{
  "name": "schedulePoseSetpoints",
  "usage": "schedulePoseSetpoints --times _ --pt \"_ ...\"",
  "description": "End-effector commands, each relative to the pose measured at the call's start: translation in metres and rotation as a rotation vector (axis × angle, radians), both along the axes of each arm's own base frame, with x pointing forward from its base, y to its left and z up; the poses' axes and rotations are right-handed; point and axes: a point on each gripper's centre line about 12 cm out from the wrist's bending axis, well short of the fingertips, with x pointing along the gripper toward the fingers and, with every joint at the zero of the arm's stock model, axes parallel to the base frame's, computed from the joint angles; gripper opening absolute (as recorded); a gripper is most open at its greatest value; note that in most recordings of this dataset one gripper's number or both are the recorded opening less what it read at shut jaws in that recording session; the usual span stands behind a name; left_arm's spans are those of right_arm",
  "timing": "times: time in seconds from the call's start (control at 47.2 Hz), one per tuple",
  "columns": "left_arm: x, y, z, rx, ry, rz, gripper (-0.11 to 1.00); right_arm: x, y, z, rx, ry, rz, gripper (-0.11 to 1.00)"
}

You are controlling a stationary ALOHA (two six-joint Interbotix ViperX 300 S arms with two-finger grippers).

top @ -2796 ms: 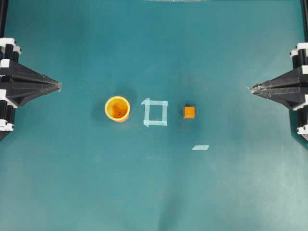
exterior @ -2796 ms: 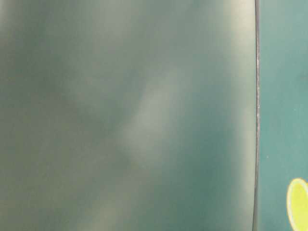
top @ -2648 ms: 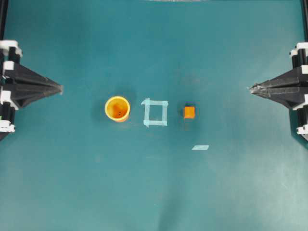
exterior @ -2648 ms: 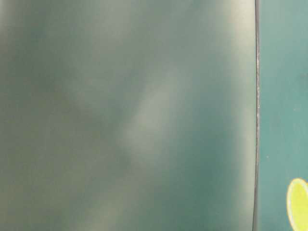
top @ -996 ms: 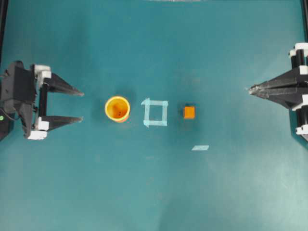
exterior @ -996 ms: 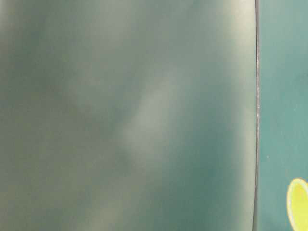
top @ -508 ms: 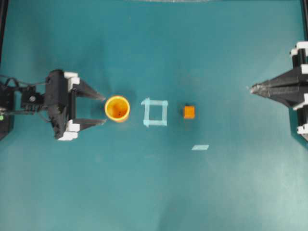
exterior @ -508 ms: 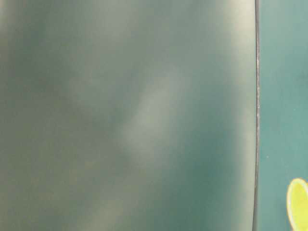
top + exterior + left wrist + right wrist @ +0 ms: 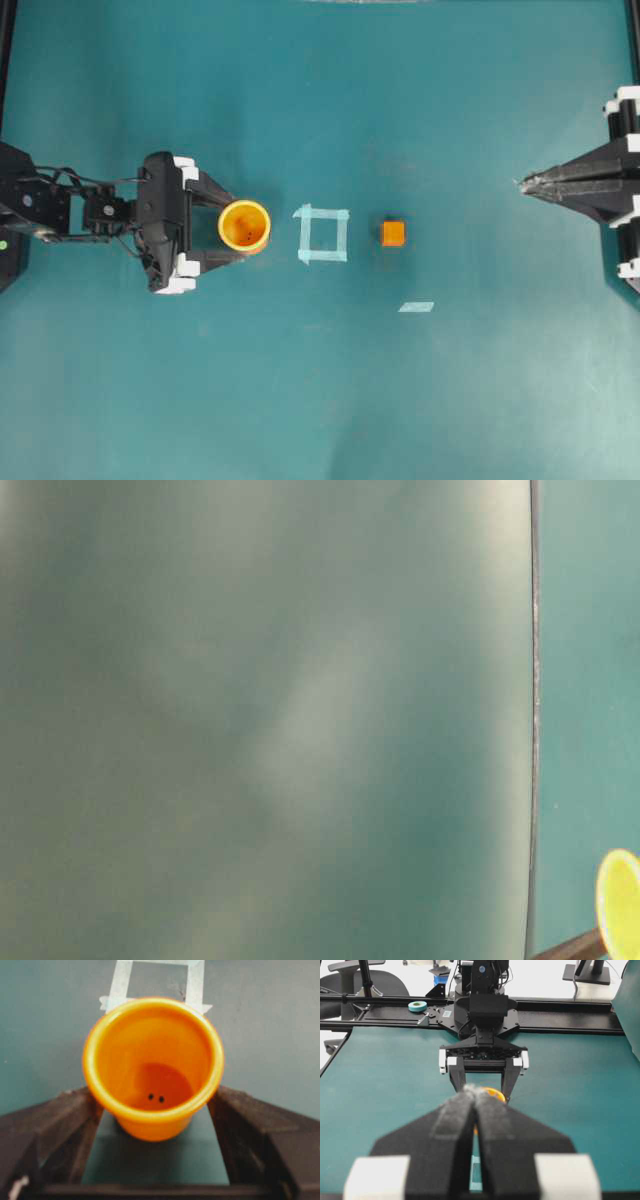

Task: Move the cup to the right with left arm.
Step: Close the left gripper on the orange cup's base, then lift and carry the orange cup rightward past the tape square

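Since a second ago our left gripper [image 9: 228, 227] has advanced toward 3 o'clock, wide open and empty, straddling the cup [image 9: 244, 225]; closing off-center could tip it.

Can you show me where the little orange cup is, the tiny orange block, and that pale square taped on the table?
cup [image 9: 244, 224]: overhead view, on its orange inside.
orange block [image 9: 393, 234]: overhead view, on its top face.
tape square [image 9: 324, 212]: overhead view, on its top strip of tape.

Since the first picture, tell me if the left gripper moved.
Yes. The left gripper moved rightward toward the tape square, now straddling the cup.
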Motion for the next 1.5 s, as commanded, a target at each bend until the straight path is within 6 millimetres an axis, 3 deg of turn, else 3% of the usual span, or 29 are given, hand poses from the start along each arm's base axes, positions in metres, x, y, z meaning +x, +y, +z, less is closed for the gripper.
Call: schedulePoseSetpoints --times 0.0,0.212,0.424,0.932,1.186,1.483 --pt "0.009 0.001 0.006 0.003 -0.044 -0.001 0.77 0.002 0.000 0.013 0.000 -0.032 -0.002 0.00" --pt "0.015 0.000 0.006 0.004 -0.063 -0.002 0.77 0.002 0.000 0.013 0.000 -0.032 -0.002 0.00" --pt "0.012 -0.003 0.005 0.012 -0.056 -0.016 0.64 0.002 0.000 0.013 0.000 -0.031 0.000 0.00" --pt "0.018 -0.010 0.008 0.018 -0.073 -0.044 0.64 0.003 0.000 0.012 0.001 -0.028 -0.001 0.00" --pt "0.027 -0.010 0.019 0.019 -0.089 -0.043 0.64 0.003 0.000 0.012 0.006 -0.029 -0.001 0.00" --pt "0.024 -0.010 0.026 0.018 -0.038 -0.043 0.64 0.002 0.000 0.014 0.005 -0.035 0.000 0.00"
